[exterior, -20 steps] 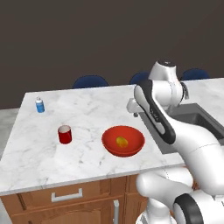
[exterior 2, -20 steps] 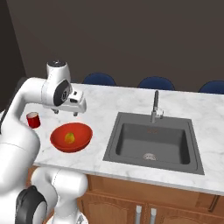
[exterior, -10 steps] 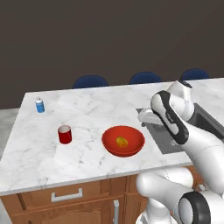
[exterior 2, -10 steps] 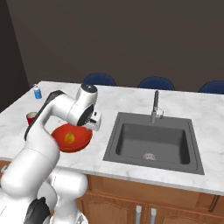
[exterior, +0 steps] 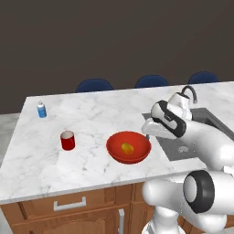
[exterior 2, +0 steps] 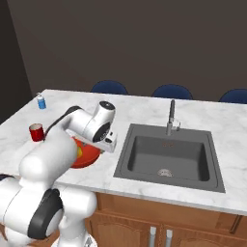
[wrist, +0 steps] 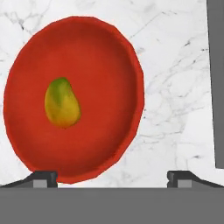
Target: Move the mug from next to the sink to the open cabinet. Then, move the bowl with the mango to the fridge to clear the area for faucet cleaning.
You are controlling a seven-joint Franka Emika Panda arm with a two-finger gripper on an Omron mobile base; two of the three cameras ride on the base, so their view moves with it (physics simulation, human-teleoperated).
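Jaws spread wide, empty; gripper (wrist: 112,177) low over wide red bowl (wrist: 74,98) with mango (wrist: 62,103). Small red mug (exterior: 67,140), centre left, untouched: should go first.

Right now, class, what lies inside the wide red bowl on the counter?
Inside the bowl lies a single mango, yellow-orange with a green end, near the middle. The patch of bowl floor beneath the fruit is covered, so nothing can be said of it.

The arm hides part of the bowl (exterior 2: 89,153) and mango (exterior 2: 79,152) in the right base view only
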